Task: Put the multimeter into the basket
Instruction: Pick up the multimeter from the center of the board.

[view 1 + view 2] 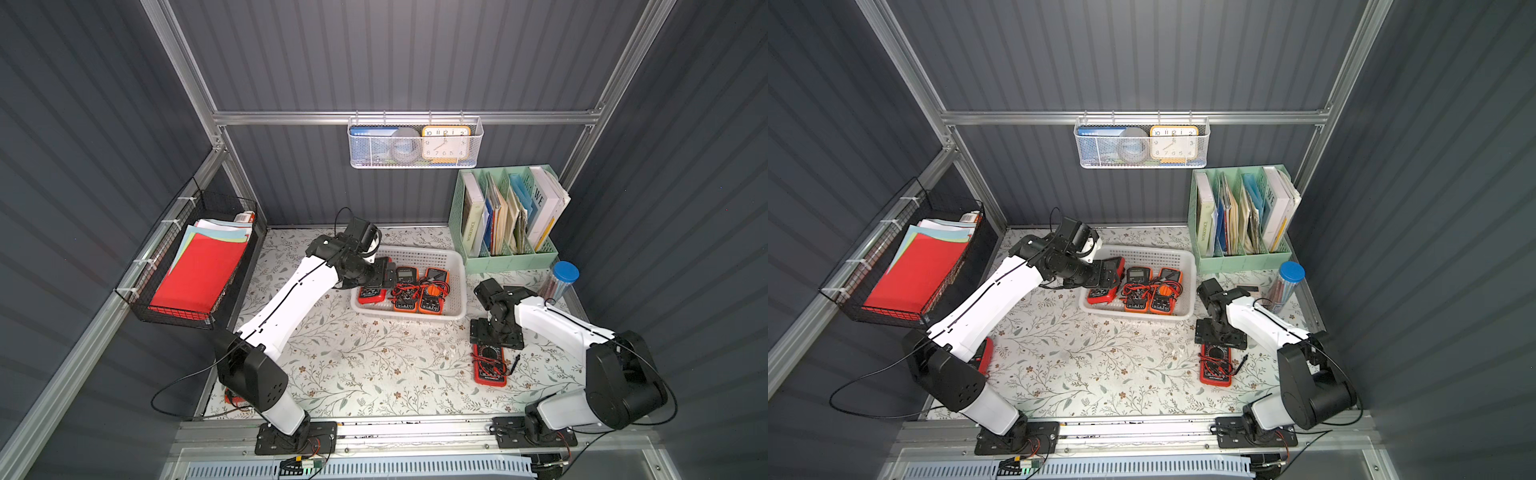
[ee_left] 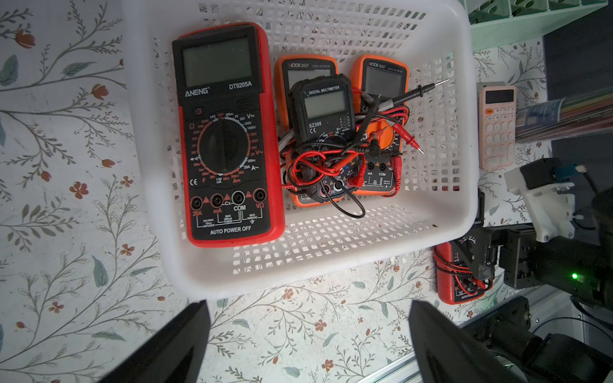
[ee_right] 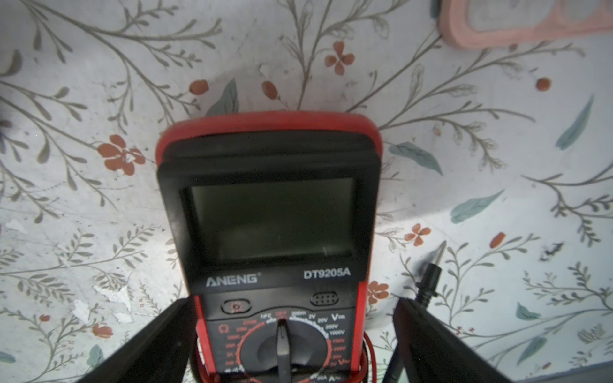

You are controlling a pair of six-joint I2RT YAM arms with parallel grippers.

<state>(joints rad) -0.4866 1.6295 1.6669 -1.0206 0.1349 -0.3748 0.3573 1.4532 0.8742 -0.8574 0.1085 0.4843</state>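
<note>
Four meters (image 2: pixel 229 139) lie in the white basket (image 1: pixel 457 291), and the left gripper (image 2: pixel 306 308) hangs above its left end, spread wide and empty. A fifth, the red multimeter (image 3: pixel 270 215), lies flat on the floral table (image 1: pixel 353 365) near the basket's front right corner. The right gripper (image 3: pixel 292 303) is low over it, fingers spread to either side, not clamped.

- dark grey ribbed wall panels (image 1: pixel 415 50) enclose three sides.
- an aluminium rail (image 1: pixel 291 117) crosses the back wall; a white wire-mesh basket (image 1: pixel 365 156) with a yellow clock (image 1: pixel 446 143) hangs from it.
- a black wire basket (image 1: pixel 226 205) of red papers (image 1: pixel 195 274) hangs at the left wall.
- the tabletop (image 1: pixel 374 374) is pale, printed with leafy twigs and small red flowers.
- a mint-green file organiser (image 1: pixel 511 262) with books stands back right.
</note>
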